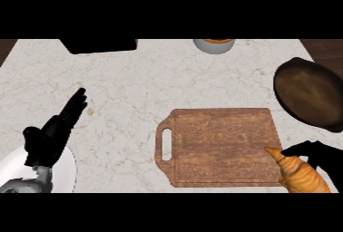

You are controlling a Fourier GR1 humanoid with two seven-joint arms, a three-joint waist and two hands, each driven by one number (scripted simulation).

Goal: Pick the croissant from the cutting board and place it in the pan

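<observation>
A golden croissant (303,176) is at the lower right, over the right front corner of the wooden cutting board (218,145). My right hand (320,155) is curled round it from the right side, with dark fingers showing behind and beside the pastry. The dark brown pan (309,93) lies at the right edge of the counter, beyond the board, and holds nothing. My left hand (57,129) rests open at the left, fingers straight and pointing up the counter.
A black object (99,44) sits at the far edge, left of centre. A pale bowl (214,45) with something orange in it stands at the far edge near the middle. The board's handle slot (165,144) faces left.
</observation>
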